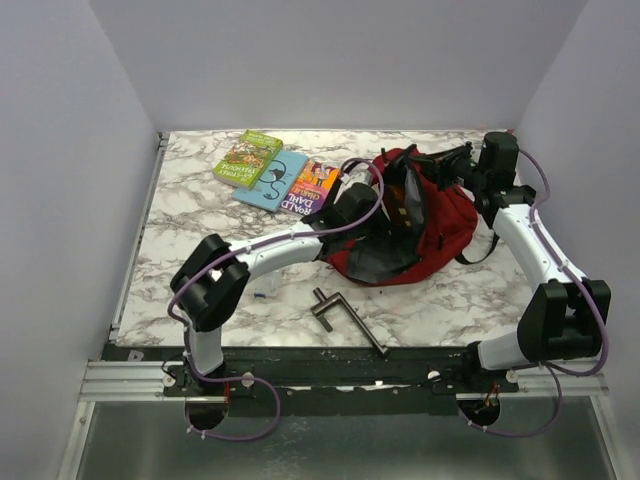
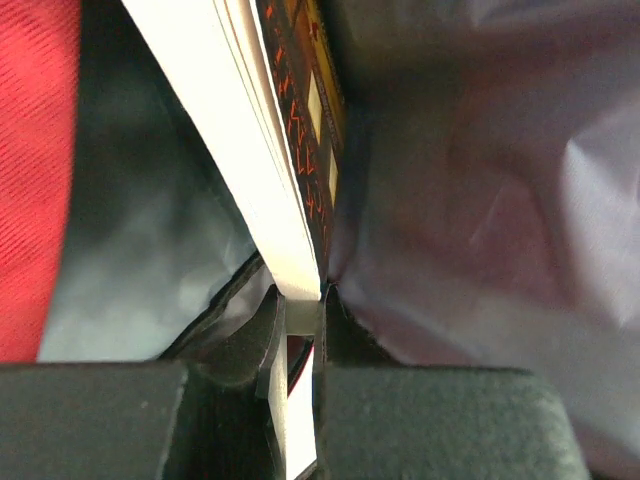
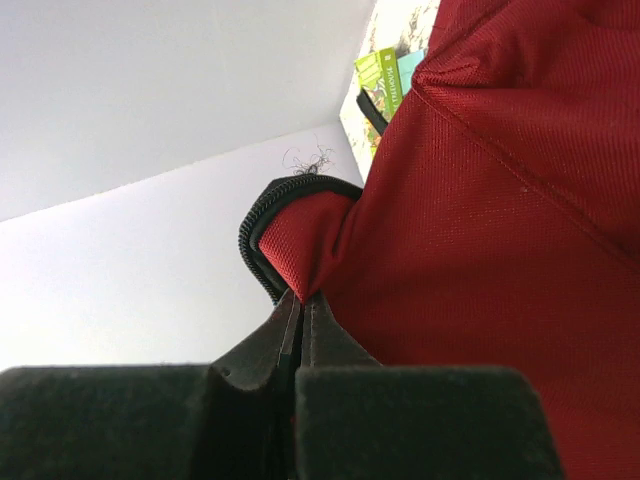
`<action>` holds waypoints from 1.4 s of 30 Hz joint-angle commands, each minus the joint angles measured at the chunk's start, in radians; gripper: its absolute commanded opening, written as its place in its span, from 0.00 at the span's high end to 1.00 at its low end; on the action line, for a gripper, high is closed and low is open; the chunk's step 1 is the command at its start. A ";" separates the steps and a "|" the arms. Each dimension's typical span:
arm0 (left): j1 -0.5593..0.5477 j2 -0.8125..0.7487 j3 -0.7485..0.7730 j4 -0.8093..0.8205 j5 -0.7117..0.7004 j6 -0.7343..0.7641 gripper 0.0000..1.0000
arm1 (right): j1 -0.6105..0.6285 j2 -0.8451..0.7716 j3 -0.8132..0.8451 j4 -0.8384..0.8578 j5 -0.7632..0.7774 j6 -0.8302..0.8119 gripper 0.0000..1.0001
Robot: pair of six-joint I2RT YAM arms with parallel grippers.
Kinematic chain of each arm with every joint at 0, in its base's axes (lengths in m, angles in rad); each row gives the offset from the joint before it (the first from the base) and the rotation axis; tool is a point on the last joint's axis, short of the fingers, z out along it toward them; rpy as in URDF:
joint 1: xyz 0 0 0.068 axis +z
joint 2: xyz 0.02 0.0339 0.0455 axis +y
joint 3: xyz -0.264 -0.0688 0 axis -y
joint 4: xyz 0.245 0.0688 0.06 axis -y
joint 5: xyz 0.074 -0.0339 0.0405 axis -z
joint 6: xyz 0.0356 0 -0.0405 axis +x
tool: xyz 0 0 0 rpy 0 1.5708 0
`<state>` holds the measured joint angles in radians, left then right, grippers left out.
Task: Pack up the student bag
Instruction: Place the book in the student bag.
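The student bag (image 1: 440,225), dark red with black zippers, lies open at the right middle of the table. My left gripper (image 2: 298,310) reaches inside the student bag (image 2: 40,170), shut on a book (image 2: 270,170) with white pages and a dark cover with red and yellow print. Grey lining (image 2: 480,230) surrounds the book. In the top view the book (image 1: 408,198) stands in the bag's mouth. My right gripper (image 3: 302,298) is shut on a fold of the student bag's red fabric (image 3: 500,220) beside the zipper edge (image 3: 262,215), and it holds that edge up at the bag's far side (image 1: 440,163).
Three books lie at the back left: a green one (image 1: 247,158), a blue one (image 1: 270,182) and a purple-orange one (image 1: 312,188). A metal U-shaped tool (image 1: 345,315) lies near the front edge. Black straps (image 1: 480,250) trail to the bag's right. Grey walls enclose the table.
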<state>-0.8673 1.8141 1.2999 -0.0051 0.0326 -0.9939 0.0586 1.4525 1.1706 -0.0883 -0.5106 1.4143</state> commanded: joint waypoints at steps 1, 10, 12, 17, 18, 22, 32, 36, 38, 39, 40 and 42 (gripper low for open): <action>-0.053 0.108 0.157 0.104 -0.062 -0.115 1.00 | 0.001 -0.091 -0.031 0.188 -0.021 0.134 0.99; -0.064 0.325 0.320 0.151 0.035 -0.191 1.00 | 0.001 -0.113 -0.062 0.199 -0.001 0.126 0.99; -0.060 0.309 0.295 0.154 0.039 -0.172 0.86 | -0.002 -0.128 -0.091 0.189 0.028 0.099 0.99; -0.029 0.242 0.211 0.152 0.158 -0.162 0.53 | -0.052 -0.133 -0.164 0.170 0.036 0.022 0.99; -0.020 0.228 0.191 0.153 0.200 -0.172 0.49 | -0.052 -0.135 -0.178 0.173 0.033 0.007 0.99; 0.007 0.185 0.149 0.151 0.300 -0.175 0.29 | -0.089 -0.144 -0.206 0.149 0.046 -0.062 0.99; 0.044 -0.067 0.001 0.027 0.403 0.050 0.23 | -0.090 -0.131 -0.132 0.011 0.071 -0.375 1.00; 0.138 -0.273 -0.180 0.007 0.383 0.152 0.22 | -0.091 -0.119 -0.129 -0.039 0.040 -0.535 0.99; 0.218 -0.367 -0.250 -0.017 0.373 0.181 0.21 | -0.091 -0.114 -0.137 -0.048 0.027 -0.575 0.99; 0.274 -0.410 -0.278 -0.023 0.367 0.190 0.20 | -0.091 -0.110 -0.142 -0.045 0.014 -0.585 0.99; 0.333 -0.444 -0.310 -0.024 0.360 0.191 0.20 | -0.090 -0.106 -0.146 -0.037 -0.002 -0.591 0.99; 0.453 -0.496 -0.358 -0.028 0.331 0.181 0.19 | -0.089 -0.095 -0.150 -0.025 -0.029 -0.595 0.99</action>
<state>-0.6209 1.4300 1.0416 0.0124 0.4110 -0.8768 -0.0227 1.3476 1.0092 -0.1112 -0.4854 0.9176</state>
